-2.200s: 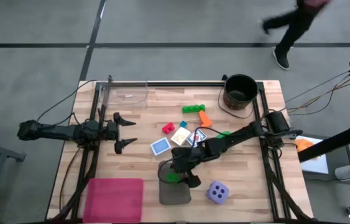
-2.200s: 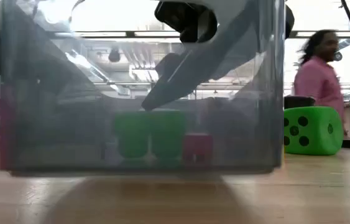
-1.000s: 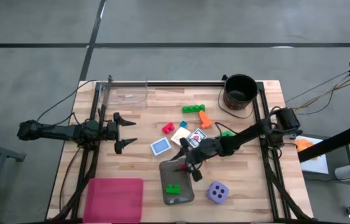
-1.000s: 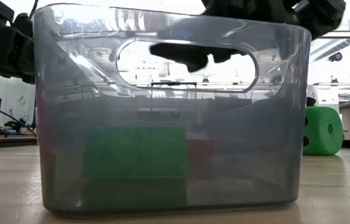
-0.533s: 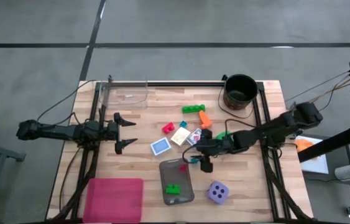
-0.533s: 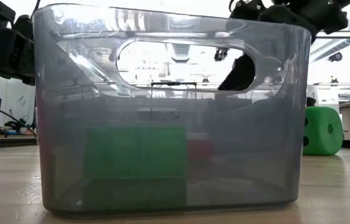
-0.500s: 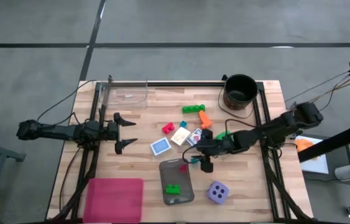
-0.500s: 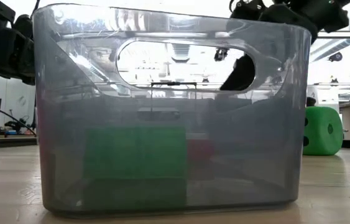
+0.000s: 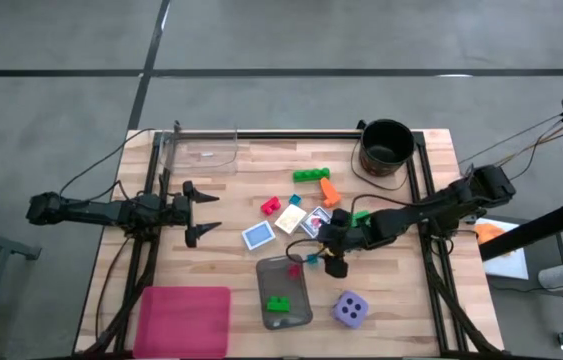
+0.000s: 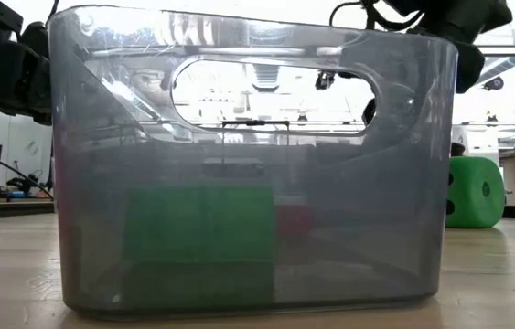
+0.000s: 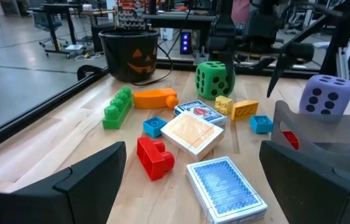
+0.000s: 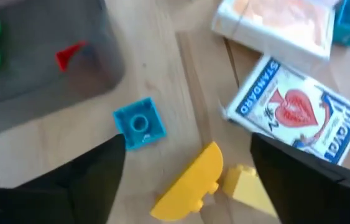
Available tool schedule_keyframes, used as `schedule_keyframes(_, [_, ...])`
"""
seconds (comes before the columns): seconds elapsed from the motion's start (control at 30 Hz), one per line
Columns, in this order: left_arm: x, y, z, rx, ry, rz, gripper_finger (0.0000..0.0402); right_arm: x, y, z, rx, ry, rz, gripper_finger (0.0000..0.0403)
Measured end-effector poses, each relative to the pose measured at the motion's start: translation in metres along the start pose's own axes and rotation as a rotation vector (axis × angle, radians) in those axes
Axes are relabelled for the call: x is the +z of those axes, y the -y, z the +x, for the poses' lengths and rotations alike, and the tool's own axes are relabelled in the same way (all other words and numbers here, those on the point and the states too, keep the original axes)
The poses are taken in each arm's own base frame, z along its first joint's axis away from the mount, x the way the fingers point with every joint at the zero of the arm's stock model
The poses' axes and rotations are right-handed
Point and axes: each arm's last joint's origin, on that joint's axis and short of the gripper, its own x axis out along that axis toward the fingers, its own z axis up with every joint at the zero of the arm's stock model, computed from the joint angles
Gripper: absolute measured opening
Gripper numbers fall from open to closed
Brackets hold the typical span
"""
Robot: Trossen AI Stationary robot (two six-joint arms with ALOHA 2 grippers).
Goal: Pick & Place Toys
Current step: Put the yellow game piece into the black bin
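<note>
Right wrist view: the right gripper [image 12: 187,180] stands wide and empty over the wood, with a yellow block [image 12: 190,178] between its fingers, long axis slanting towards the card box with the red heart [image 12: 293,112]. A blue block [image 12: 138,123] lies just beside it, near the grey tray [image 12: 44,74]. Half a second ago the jaws were narrower. The left gripper [image 9: 201,213] waits wide, well apart.

The middle of the table [image 9: 381,300] is crowded. Blocks and cards [image 9: 291,215] lie close together there, with the right gripper [image 9: 326,255] low over them, fingers spread. Just below sits the grey tray [image 9: 283,295], and the purple die [image 9: 349,309] stands at its right. The black bucket [image 9: 386,147] fills the upper right corner. A pink tray [image 9: 183,320] covers the lower left. Bare wood lies between the left gripper [image 9: 201,213] and the cards.
</note>
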Motion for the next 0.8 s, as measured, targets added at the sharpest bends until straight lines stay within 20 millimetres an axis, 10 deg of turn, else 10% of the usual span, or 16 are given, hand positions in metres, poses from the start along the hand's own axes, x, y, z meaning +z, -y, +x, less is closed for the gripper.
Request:
schedule_keyframes(0.4, [0.000, 0.000, 0.000, 0.000, -0.001, 0.000, 0.0369, 0.002, -0.008, 0.026, -0.117, -0.205, 0.071, 0.0386])
schedule_keyframes(0.8, [0.000, 0.000, 0.000, 0.001, -0.001, 0.000, 0.0369, 0.005, -0.020, 0.058, -0.198, -0.386, 0.008, 0.0283])
